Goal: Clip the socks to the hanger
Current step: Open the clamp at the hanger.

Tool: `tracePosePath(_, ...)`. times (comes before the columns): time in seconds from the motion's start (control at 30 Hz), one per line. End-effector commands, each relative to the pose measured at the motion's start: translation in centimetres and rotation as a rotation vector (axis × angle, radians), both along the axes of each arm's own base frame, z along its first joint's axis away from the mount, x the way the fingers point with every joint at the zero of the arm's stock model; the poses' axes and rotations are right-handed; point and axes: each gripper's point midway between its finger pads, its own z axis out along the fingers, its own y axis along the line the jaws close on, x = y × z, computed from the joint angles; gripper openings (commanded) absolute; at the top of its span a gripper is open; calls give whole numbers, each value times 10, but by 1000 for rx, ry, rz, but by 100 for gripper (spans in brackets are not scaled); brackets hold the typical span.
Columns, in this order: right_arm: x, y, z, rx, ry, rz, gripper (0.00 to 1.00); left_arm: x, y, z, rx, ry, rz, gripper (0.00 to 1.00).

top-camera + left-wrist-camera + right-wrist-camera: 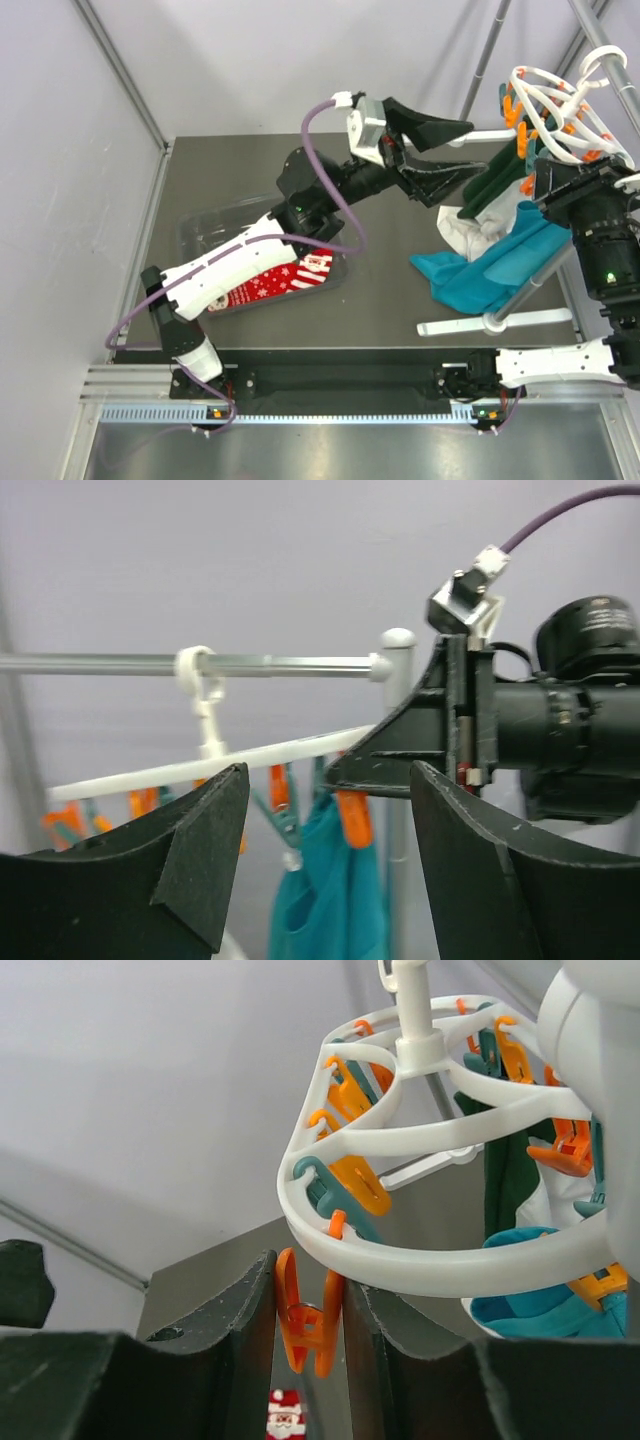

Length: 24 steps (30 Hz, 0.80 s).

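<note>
The two red socks lie in a clear tray (205,235) at the table's left. The striped Santa sock (295,275) is on the right and the dotted one (238,293) is partly under my left arm. The Santa face also shows in the right wrist view (286,1415). The white round hanger (555,105) hangs from the rack at the far right. My right gripper (308,1305) is shut on a dangling orange peg (305,1320) at the hanger's rim (430,1260). My left gripper (462,150) is open and empty, raised just left of the hanger, facing it (200,765).
Teal cloths (500,265), a white cloth (470,235) and a dark green cloth (500,185) hang from the hanger's pegs. The grey rack pole (520,290) stands on a white foot (495,322) at the front right. A horizontal rack bar (280,663) holds the hanger's hook.
</note>
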Motion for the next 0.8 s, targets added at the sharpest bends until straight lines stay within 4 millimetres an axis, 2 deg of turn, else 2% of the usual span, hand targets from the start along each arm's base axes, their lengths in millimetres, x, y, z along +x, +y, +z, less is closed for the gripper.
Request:
tracePosePath(0.0, -5, -10, -18, 9, 100, -48, 0, -21, -28, -34, 159, 158, -283, 70)
tracePosePath(0.03, -5, -8, -19, 4, 102, -37, 0, -18, -38, -44, 191, 185, -302, 69)
tracePosePath(0.07, -5, -7, -19, -1, 102, -33, 0, -20, -41, -47, 208, 188, -331, 69)
tracePosePath(0.1, -6, -6, -20, -2, 102, -25, 0, -23, -40, -41, 205, 198, -361, 68)
tracePosePath(0.13, -6, -6, -20, 5, 101, -14, 0, -21, -47, -48, 218, 210, -380, 68)
tracePosePath(0.17, -6, -6, -20, 8, 100, -7, 0, -24, -47, -44, 217, 215, -404, 68)
tracePosePath(0.33, -7, -7, -21, 19, 99, 13, 0, -17, -60, -55, 228, 255, -413, 66)
tracePosePath(0.77, -7, -5, -23, 4, 101, 13, 0, -21, -64, -43, 167, 246, -463, 64)
